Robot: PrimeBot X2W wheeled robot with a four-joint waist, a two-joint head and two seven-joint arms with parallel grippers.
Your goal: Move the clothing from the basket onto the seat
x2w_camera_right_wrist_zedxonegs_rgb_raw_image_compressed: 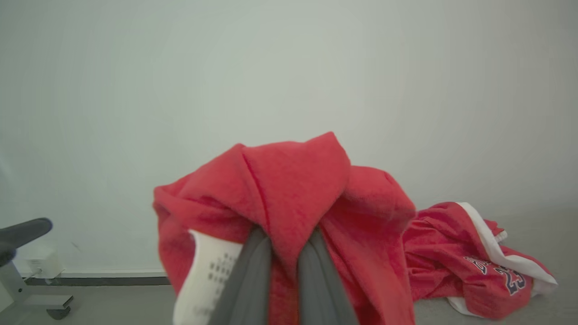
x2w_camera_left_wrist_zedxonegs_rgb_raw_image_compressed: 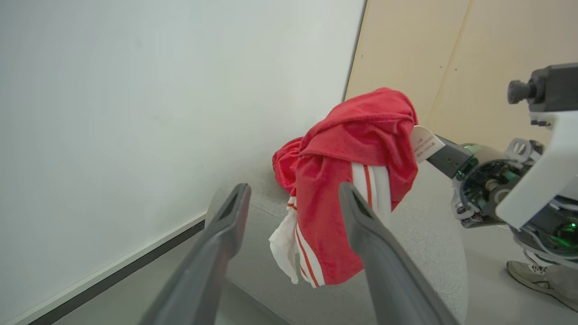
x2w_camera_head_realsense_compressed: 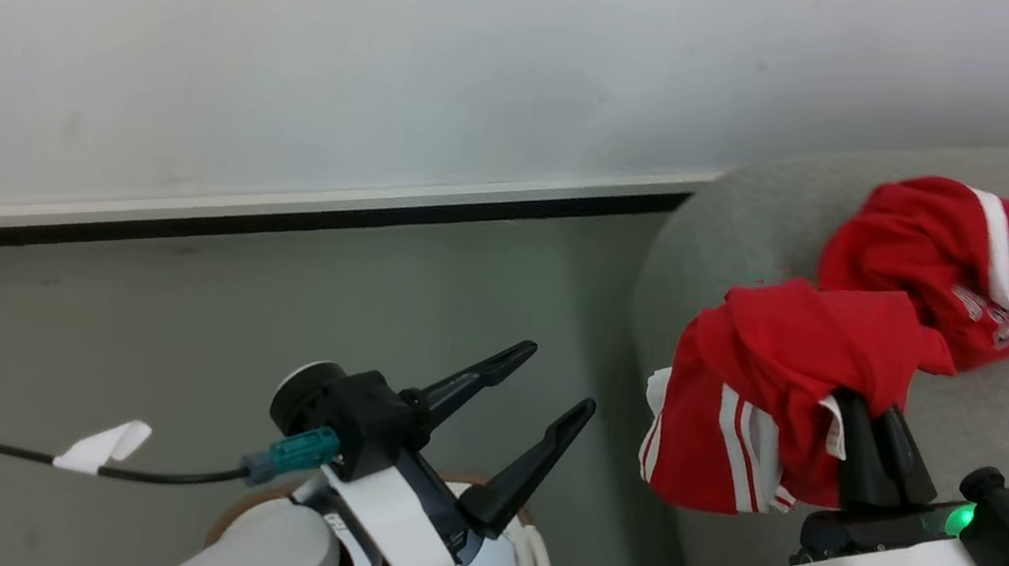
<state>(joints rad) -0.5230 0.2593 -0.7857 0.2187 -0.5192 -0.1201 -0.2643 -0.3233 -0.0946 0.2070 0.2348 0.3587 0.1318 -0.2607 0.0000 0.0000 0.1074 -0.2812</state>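
With our right gripper (x2w_camera_head_realsense_compressed: 878, 415) clamping a red piece of the clothing (x2w_camera_head_realsense_compressed: 785, 368) over the rounded edge of the seat (x2w_camera_head_realsense_compressed: 997, 432) and our left gripper (x2w_camera_head_realsense_compressed: 558, 377) hanging wide apart beside the seat, we are carrying it in over the seat, with the fabric still held up in the air.
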